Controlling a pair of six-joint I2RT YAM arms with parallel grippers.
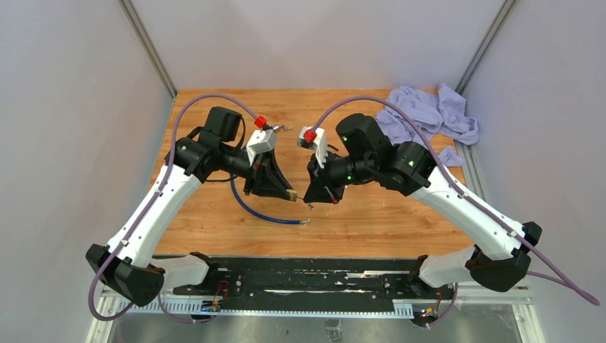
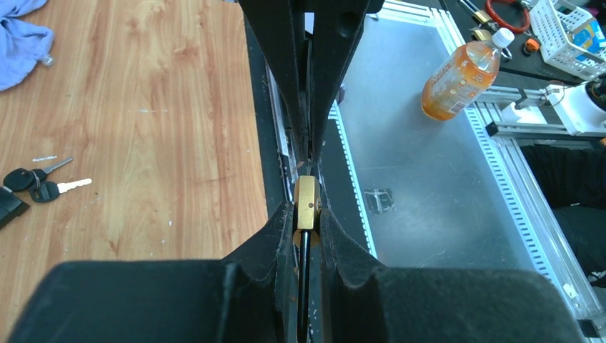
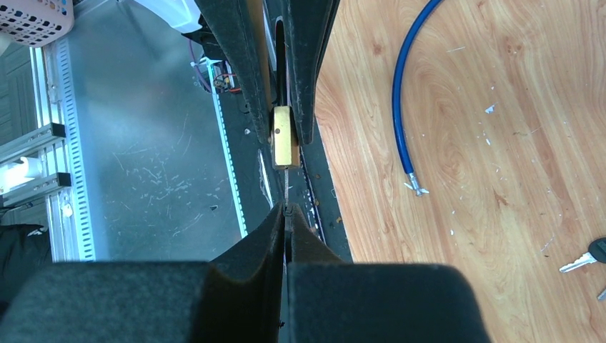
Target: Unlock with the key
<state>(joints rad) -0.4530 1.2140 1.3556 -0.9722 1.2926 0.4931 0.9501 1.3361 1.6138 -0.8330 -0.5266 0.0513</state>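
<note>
Two robot arms meet above the middle of the wooden table (image 1: 400, 214). Your left fingers (image 2: 275, 229) pinch a small brass padlock (image 2: 307, 202), held clear of the table. Your right fingers (image 3: 264, 236) are pressed together on what looks like a thin key (image 3: 286, 186), seen edge-on, its tip at the padlock's end face.

To do this step well, hold the padlock rigid and line the blade up straight with the keyway. Push it fully home before you turn, and twist about the blade's own axis so it does not bend or slip from the pinch.

A blue cable (image 3: 397, 107) lies on the table nearby. Spare keys (image 2: 36, 186) lie further off, and a cloth (image 1: 429, 114) sits at the far right corner. An orange bottle (image 2: 457, 71) stands beyond the table. No brand or writing can be read anywhere.
</note>
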